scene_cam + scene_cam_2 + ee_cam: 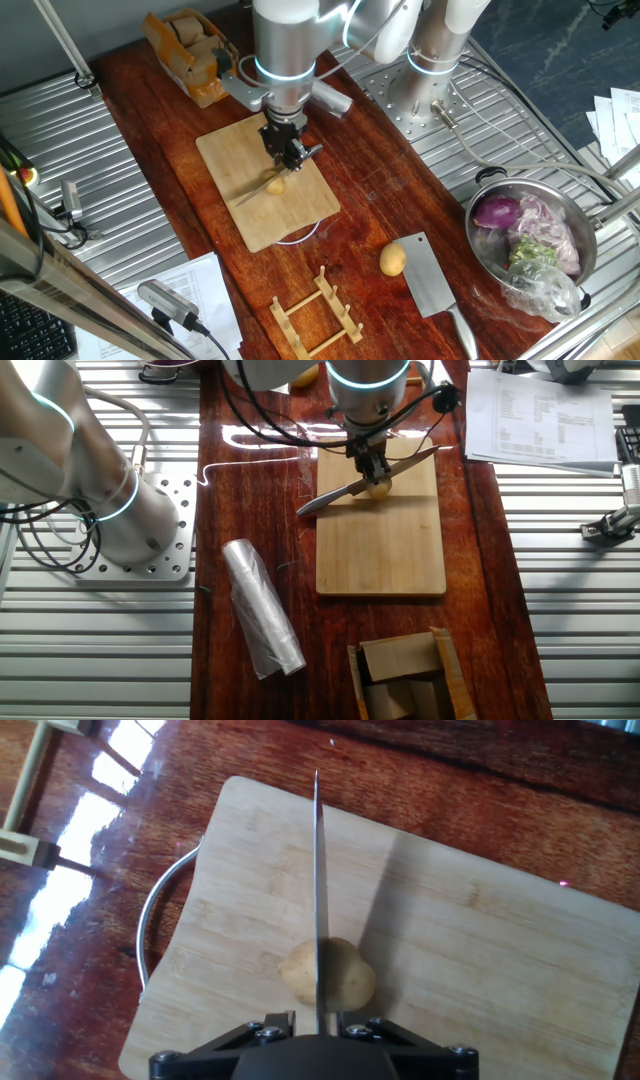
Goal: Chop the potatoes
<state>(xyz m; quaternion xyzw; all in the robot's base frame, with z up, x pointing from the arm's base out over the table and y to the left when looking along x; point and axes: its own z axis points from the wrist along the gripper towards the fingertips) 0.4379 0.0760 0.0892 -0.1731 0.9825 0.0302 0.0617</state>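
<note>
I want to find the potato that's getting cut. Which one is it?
Look at the pale bamboo cutting board in the middle of the dark wooden table. On it sits a small yellow-tan potato, right under the knife the robot's fingers hold. The other potato lies off the board beside a cleaver, untouched.

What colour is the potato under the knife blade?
Yellow-tan; the potato under the knife shows best in the hand view.

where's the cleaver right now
In one fixed view the cleaver lies flat on the wooden tabletop, off the cutting board, just right of a whole potato and left of the steel bowl.
</note>
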